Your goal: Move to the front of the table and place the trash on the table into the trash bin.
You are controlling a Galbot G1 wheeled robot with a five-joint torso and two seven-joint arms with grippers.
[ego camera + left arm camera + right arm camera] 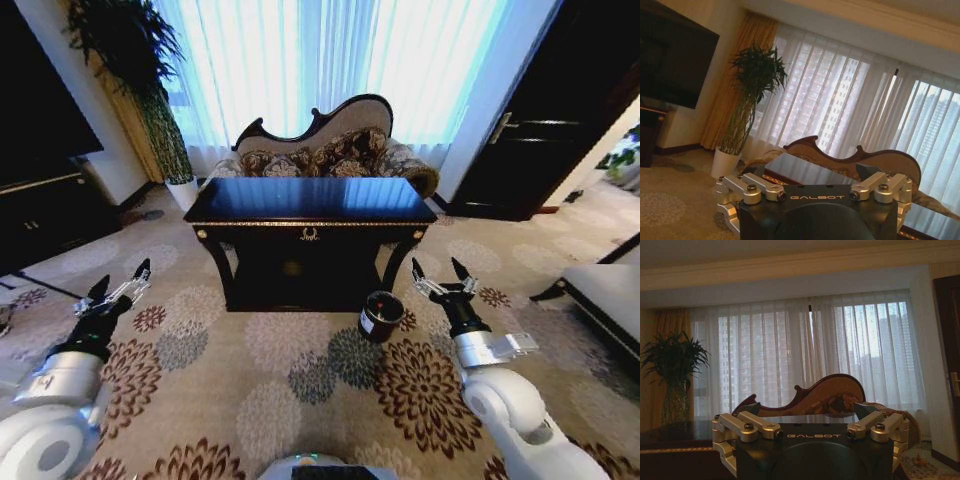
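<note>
Trash bin (381, 315) stands on the carpet just in front of the bench (310, 200), nearer the right pincer (443, 279) than the left pincer (119, 289), both spread and empty, hovering short of the bench's near edge.

The dark glossy table (310, 200) stands on floral carpet (300, 380).

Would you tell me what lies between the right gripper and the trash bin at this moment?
Nothing but bare floral carpet: in the head view the right gripper, fingers open, is held up just right of the trash bin, which stands before the table.
</note>
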